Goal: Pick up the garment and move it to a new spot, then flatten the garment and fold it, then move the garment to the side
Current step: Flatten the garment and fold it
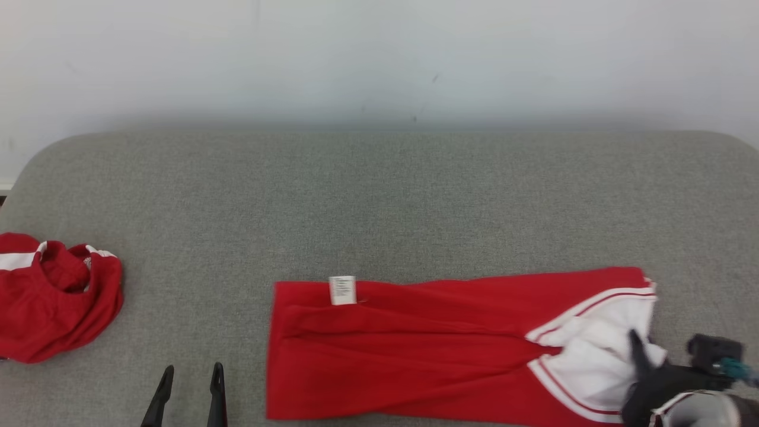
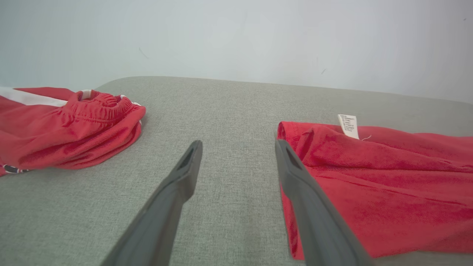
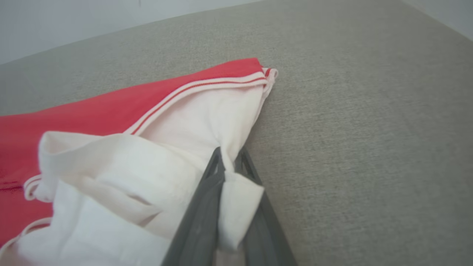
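right gripper (image 3: 229, 157): mine, pinching the white sleeve (image 3: 192, 122) of the shirt (image 1: 415, 350), lower right of frame | left gripper (image 1: 191, 379): open, lower left | risk: thin pinch could slip; my pull could drag folds open

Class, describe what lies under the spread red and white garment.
The grey padded surface lies under the garment, showing around its edges. Anything else beneath is covered by the cloth.
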Robot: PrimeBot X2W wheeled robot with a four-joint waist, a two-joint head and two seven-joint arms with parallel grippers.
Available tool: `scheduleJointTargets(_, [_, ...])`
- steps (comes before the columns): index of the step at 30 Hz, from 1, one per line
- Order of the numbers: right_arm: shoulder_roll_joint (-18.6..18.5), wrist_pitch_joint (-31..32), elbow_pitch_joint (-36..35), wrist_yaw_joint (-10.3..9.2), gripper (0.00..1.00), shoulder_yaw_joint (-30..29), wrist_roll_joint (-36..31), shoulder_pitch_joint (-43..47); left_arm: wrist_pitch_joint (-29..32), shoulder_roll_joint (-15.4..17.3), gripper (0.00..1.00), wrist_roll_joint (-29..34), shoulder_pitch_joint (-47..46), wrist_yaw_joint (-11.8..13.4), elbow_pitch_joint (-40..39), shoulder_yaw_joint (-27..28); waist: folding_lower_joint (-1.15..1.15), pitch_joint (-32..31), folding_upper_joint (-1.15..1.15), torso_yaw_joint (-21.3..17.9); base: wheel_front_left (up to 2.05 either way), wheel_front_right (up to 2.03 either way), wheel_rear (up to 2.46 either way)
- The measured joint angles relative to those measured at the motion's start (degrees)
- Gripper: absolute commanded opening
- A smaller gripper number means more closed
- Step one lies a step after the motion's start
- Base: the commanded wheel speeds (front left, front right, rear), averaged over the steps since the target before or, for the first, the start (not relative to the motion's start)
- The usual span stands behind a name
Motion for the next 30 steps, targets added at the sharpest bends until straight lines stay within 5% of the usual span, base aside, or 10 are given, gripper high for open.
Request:
scheduleJointTargets(3, [-3.72,-0.77,0.43,-0.03,0.00,-2.48,0.33,-0.12,0.00,0.00,1.00,0.90,0.83,0.00,0.18,0.44,0.00,-0.78,0.00,-0.53,0.00,0.00,0.00])
scheduleJointTargets(9, [-5.52,-0.54,-2.92,-0.03,0.00,-3.08,1.63,-0.19,0.00,-0.01,1.00,0.97,1.98,0.00,0.00,1.96,-0.01,-1.50,0.00,-1.71,0.00,0.00,0.00])
scheduleJointTargets(23, [1.29,11.71,-33.84,-0.05,0.00,6.19,9.76,6.11,0.00,0.00,1.00,0.90,1.85,0.00,-0.27,2.57,0.00,-1.45,0.00,-2.99,0.00,0.00,0.00])
scheduleJointTargets(30, [6.30,15.44,-40.56,-0.05,0.00,10.17,8.95,6.19,0.00,0.01,1.00,0.89,0.43,0.00,0.21,1.55,0.00,-0.74,0.00,-1.65,0.00,0.00,0.00])
